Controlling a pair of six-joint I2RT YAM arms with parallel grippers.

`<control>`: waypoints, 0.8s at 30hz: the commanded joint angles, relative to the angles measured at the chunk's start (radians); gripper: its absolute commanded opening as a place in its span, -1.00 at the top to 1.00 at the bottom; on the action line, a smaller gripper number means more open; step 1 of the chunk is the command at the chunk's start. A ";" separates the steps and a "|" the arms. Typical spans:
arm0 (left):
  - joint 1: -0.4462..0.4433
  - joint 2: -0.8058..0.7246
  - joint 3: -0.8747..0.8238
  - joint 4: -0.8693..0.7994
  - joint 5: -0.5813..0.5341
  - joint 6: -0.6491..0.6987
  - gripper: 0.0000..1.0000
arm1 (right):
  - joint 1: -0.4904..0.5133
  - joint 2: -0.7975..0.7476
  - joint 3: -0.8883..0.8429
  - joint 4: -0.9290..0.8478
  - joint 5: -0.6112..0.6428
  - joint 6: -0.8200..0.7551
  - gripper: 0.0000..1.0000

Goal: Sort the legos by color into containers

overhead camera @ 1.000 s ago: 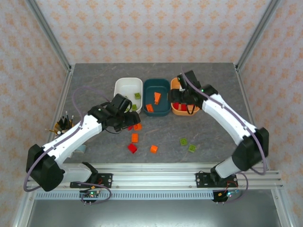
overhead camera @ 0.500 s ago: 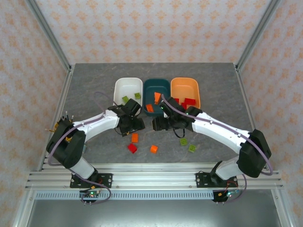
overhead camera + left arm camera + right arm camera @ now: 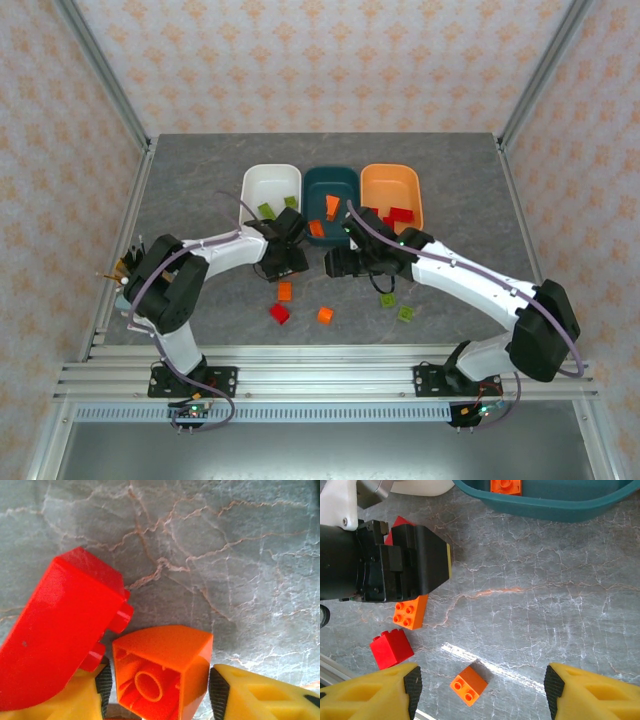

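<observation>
**Right hand withdrawn from orange tub; left hand closing on an orange brick**

The desk point(image 3: 200, 170) carried three containers along its far side. The white tub point(image 3: 265, 185), on the left, held green bricks. The teal tub point(image 3: 342, 184), in the middle, held orange ones. The orange tub point(image 3: 390, 185), on the right, held red ones.

One second earlier the right hand point(image 3: 338, 263) stood over the orange tub. It had since withdrawn to the desk just near of the teal tub, its fingers spread wide with nothing between them. Its delivery is judged complete and the hand free for another pick.

The left hand point(image 3: 161, 687) had shifted right, to a spot just near of the white tub. Its pads were closing in on both sides of an orange brick point(image 3: 165, 655), and a red brick point(image 3: 55, 640) lay against one finger. Whether the orange brick had left the desk could not be told. It is judged bound for the teal tub.

Unsorted on the near desk were the loose orange bricks point(image 3: 285, 291) point(image 3: 324, 315), a loose red brick point(image 3: 279, 313) and the loose green bricks point(image 3: 387, 299) point(image 3: 405, 313).
</observation>
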 commanded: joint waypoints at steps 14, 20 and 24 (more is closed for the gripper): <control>-0.014 -0.047 0.036 -0.036 -0.058 0.029 0.35 | 0.001 -0.051 -0.011 -0.014 0.077 0.012 -0.35; -0.036 -0.177 0.098 -0.146 -0.072 0.036 0.37 | -0.040 -0.138 0.000 -0.016 0.189 0.062 -0.36; -0.036 -0.179 0.187 -0.176 -0.066 0.048 0.40 | -0.096 -0.166 0.004 0.010 0.172 0.106 -0.36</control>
